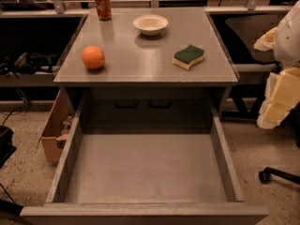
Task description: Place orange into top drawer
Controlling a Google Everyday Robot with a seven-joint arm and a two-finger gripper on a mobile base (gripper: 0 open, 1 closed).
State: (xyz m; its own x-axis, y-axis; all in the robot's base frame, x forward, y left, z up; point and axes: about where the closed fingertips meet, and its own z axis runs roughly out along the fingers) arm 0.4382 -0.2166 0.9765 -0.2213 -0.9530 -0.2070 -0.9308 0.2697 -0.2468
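The orange sits on the left side of the grey cabinet top. The top drawer is pulled wide open below the front edge, and its flat grey bottom holds nothing. My gripper hangs at the right edge of the view, beside the cabinet's right side, far from the orange and holding nothing I can see. The white arm rises above it.
A red soda can stands at the back left of the top, a white bowl at the back middle, and a green-and-yellow sponge on the right. A cardboard box is on the floor to the left, and a chair wheel to the right.
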